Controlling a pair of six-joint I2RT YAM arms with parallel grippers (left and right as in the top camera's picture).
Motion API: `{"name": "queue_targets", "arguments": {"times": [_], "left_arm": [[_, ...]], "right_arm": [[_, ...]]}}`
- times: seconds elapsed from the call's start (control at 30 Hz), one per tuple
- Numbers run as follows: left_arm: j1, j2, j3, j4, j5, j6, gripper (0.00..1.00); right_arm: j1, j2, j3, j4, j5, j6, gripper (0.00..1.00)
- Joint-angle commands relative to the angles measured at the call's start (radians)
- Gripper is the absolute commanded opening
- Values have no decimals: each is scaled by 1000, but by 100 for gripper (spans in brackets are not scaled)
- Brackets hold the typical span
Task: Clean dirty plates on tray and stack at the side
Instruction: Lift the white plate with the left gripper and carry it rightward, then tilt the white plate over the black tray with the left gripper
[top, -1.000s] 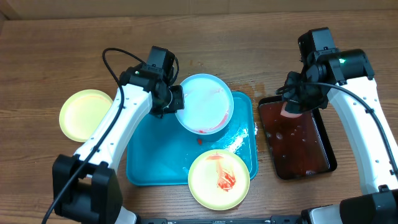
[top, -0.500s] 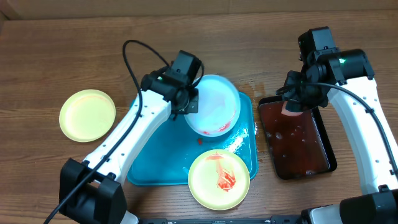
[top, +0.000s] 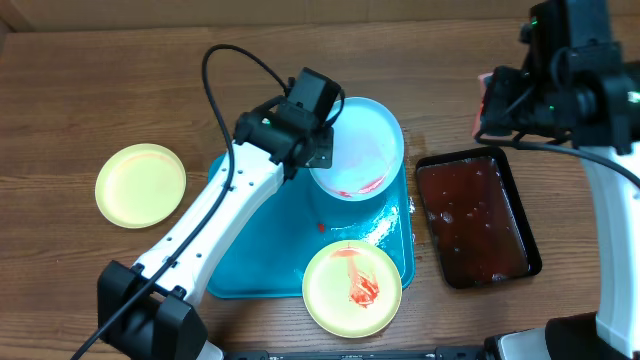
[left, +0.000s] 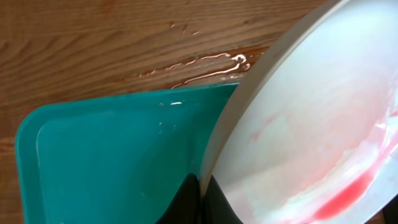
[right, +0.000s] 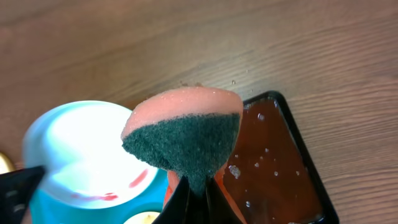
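Pinching light blue round plastic plate (left: 311, 124) by rim in left tool (left: 200, 193); clamping pink-green sponge (right: 186, 124) in right tool (right: 194, 196). Risk: slipping onto turquoise plastic tray (left: 112, 162) under scrubbing push.

Looking down from overhead, I find the left arm (top: 235, 195) lying slantwise over the turquoise tray (top: 265, 262) from 7 o'clock to 12 o'clock, barring entry from that side. Its end effector (left: 200, 196) pinches the light blue plate (top: 360, 145), tilted over the tray's 1 o'clock corner. A smeared yellow-green plate (top: 352, 288) fills the 5 o'clock corner; bare tray floor lies between the two. The dark tray (top: 475, 215) stands at 3 o'clock, with only a narrow strip of worktop (top: 100, 80) between the trays. The right end effector (right: 197, 196), clamped on a sponge (right: 186, 130), hangs off its 12 o'clock edge. At 9 o'clock, open wood surrounds a clean yellow-green plate (top: 140, 185).
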Motion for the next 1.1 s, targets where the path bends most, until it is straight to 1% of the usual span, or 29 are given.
{"name": "queue_targets", "arguments": {"times": [0.0, 0.07, 0.17, 0.33, 0.37, 0.47, 0.53, 0.77, 0.83, 1.07], "left_arm": [[-49, 69, 61, 13, -14, 20, 4], [-74, 124, 105, 9, -14, 23, 4], [-105, 201, 184, 2, -14, 30, 4], [-160, 334, 363, -28, -20, 54, 4], [-177, 366, 411, -37, -40, 60, 4], [-205, 405, 480, -41, -57, 80, 4], [-230, 426, 517, -42, -104, 97, 4], [-341, 450, 547, -7, -360, 214, 4], [-367, 450, 547, 2, -418, 224, 4], [-386, 450, 547, 20, -468, 233, 4]], "right_arm": [[-3, -11, 114, -39, 10, -6, 4], [-3, -13, 169, -72, 3, -3, 4], [-3, -43, 176, -72, -31, -3, 4], [-3, -94, 175, -72, -33, -3, 4], [-3, -108, 175, -72, -32, -3, 4], [-3, -120, 175, -72, -32, -3, 4], [-3, -126, 175, -72, -32, -3, 4], [-3, -129, 175, -72, -32, -3, 4], [-3, -129, 175, -72, -32, -3, 4], [-3, -129, 175, -72, -32, -3, 4]]}}
